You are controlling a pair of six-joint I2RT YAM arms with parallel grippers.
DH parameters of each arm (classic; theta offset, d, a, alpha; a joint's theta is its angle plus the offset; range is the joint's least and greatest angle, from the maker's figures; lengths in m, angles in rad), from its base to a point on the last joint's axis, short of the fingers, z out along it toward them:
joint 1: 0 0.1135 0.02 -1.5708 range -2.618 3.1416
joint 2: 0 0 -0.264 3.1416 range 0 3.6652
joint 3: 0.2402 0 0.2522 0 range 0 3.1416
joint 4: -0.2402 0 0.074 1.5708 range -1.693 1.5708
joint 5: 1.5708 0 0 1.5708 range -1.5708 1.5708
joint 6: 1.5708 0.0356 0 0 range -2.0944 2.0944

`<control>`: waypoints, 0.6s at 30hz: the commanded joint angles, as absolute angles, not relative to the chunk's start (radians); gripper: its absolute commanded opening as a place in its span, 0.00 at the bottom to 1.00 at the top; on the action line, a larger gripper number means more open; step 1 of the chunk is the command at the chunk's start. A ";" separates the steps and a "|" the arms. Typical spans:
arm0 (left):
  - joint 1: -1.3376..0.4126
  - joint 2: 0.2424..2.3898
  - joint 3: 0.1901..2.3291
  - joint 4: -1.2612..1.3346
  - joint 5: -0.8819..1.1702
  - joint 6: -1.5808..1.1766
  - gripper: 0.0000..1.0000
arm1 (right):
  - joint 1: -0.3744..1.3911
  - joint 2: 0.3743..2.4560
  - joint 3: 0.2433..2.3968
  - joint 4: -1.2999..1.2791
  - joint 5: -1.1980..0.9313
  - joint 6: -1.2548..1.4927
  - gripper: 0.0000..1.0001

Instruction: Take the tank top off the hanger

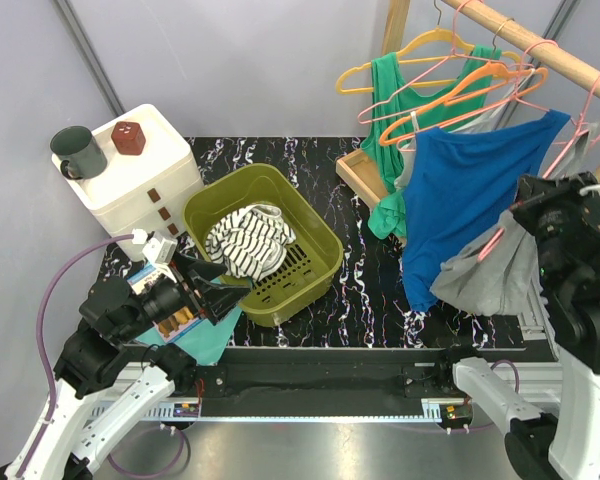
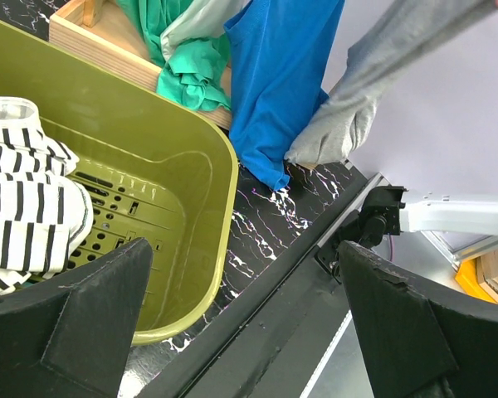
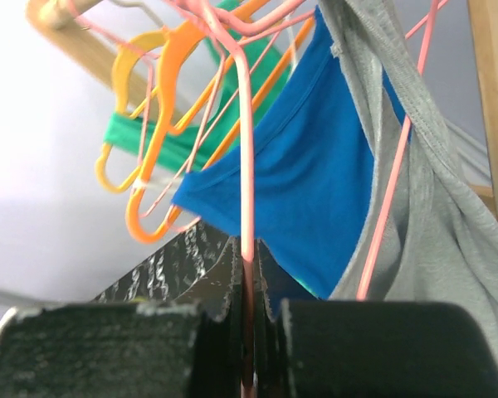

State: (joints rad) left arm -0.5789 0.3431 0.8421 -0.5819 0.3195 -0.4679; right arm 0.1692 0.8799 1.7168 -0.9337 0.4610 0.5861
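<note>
A grey tank top (image 1: 490,272) hangs on a pink wire hanger (image 1: 583,128) at the right end of the wooden rail (image 1: 540,48). My right gripper (image 1: 536,200) is raised beside it. In the right wrist view this gripper (image 3: 247,274) is shut on a pink hanger wire (image 3: 246,166), with the grey tank top (image 3: 436,240) just to its right and a blue tank top (image 3: 315,182) behind. My left gripper (image 1: 212,290) stands open and holds nothing, raised well above the level of the olive bin (image 1: 315,272); the left wrist view shows the bin wall (image 2: 199,166) beyond this gripper.
On the rail also hang a blue tank top (image 1: 470,190), a green one (image 1: 390,100), and orange (image 1: 450,100) and yellow (image 1: 420,45) hangers. A striped garment (image 1: 245,240) lies in the bin. A white box (image 1: 140,180) with a mug (image 1: 77,152) stands at the back left.
</note>
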 commanded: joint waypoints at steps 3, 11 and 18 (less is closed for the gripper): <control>-0.575 0.354 0.845 -0.537 0.354 -0.446 0.99 | 0.166 0.773 1.704 -1.037 0.310 0.607 0.00; -0.575 0.380 0.819 -0.502 0.385 -0.446 0.99 | 0.166 0.669 1.697 -1.152 0.014 0.502 0.00; -0.575 0.411 0.815 -0.445 0.452 -0.445 0.99 | 0.166 0.560 1.537 -1.171 -0.460 0.449 0.00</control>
State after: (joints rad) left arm -0.5789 0.3840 0.8139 -0.5491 0.3717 -0.4599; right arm 0.1688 0.5953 1.6169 -1.1767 -0.0875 0.5091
